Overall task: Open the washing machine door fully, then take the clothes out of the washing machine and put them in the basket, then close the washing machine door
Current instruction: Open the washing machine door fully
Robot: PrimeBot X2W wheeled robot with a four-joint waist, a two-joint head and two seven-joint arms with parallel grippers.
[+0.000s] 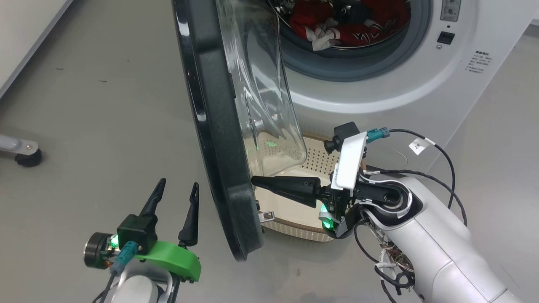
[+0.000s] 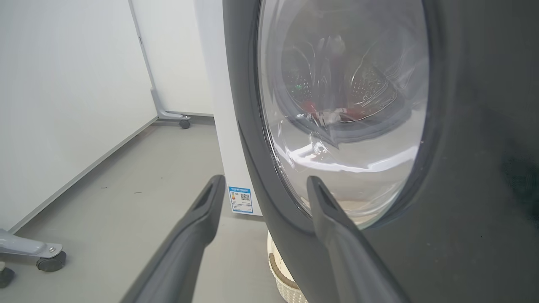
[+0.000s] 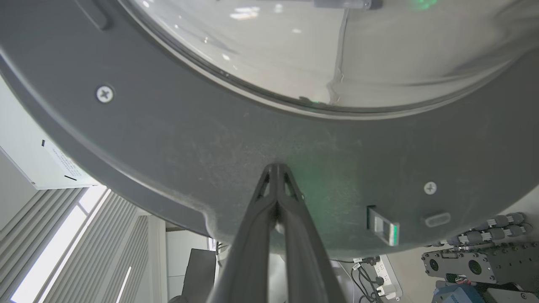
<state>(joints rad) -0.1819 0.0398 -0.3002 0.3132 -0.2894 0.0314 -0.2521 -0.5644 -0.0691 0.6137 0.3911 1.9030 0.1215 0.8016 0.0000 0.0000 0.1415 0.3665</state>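
Note:
The washing machine door (image 1: 214, 126) stands partly open, edge-on to me, its clear bowl (image 1: 261, 97) bulging toward the white washing machine (image 1: 421, 75). Red clothes (image 1: 353, 25) with white trim lie in the drum. The cream basket (image 1: 294, 210) sits on the floor below the drum, partly behind the door. My right gripper (image 1: 254, 181) is shut, empty, its tips pressed against the door's inner rim (image 3: 276, 166). My left gripper (image 1: 177, 187) is open on the door's outer side, near the rim (image 2: 261, 181), holding nothing.
A wheeled stand foot (image 1: 25, 153) stands on the grey floor at the left. A white wall panel (image 2: 63, 105) runs along the far left. Cables (image 1: 438, 160) loop from my right wrist in front of the machine.

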